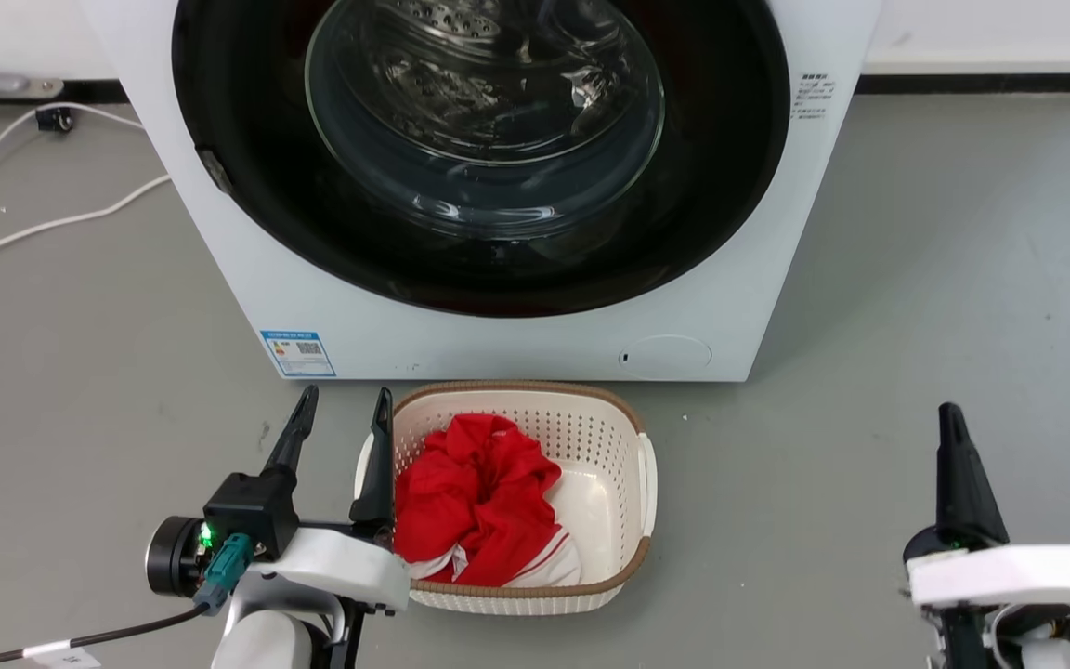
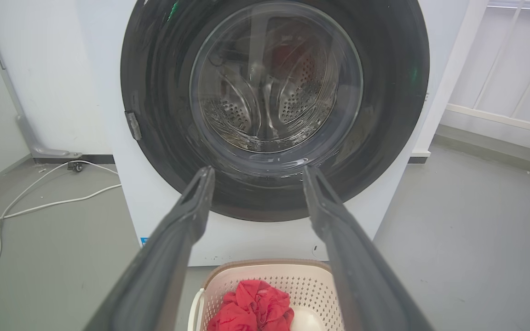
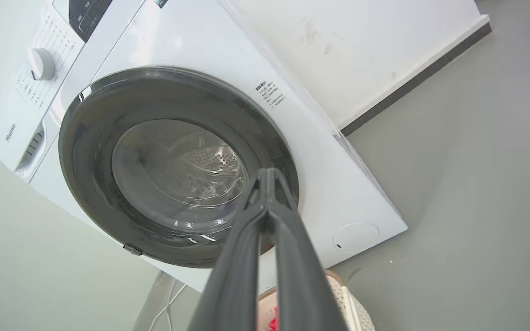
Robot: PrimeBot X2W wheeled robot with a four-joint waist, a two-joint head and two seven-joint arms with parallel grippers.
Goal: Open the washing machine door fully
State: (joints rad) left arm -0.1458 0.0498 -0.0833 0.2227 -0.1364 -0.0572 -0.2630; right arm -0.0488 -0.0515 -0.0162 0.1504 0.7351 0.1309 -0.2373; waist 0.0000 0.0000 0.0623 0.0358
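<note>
- Grey floor [image 1: 944, 279] runs up to a white wall with a dark skirting strip, and white cables [image 1: 52, 223] trail across it at the left.
- The washing machine [image 1: 516, 339] stands on this floor against the wall, its white front facing the robot.
- The washing machine door [image 1: 721, 158] lies shut, flat against the front of the machine. Its glossy black disc spans nearly the full width.
- The clear glass bowl [image 1: 484, 111] at the door's centre shows the perforated steel drum behind it.
- A small grey catch [image 1: 216, 170] sits on the door's left edge.
- Low on the machine's front are a blue label [image 1: 298, 353] at the left and a round cap [image 1: 665, 356] at the right.
- In the right wrist view a white dial [image 3: 43, 64] shows on the top panel.
- A pale perforated basket [image 1: 632, 437] sits on the floor just before the machine, with a red cloth [image 1: 475, 492] bunched inside.
- The left claw [image 1: 346, 400] is released, fingers spread and holding nothing. It sits by the basket's left rim and points toward the door's lower part, well short of it.
- The right claw [image 1: 950, 413] is clenched on nothing, fingertips pressed together. It is well apart from the basket, to the right over bare floor, and clear of the machine.
</note>
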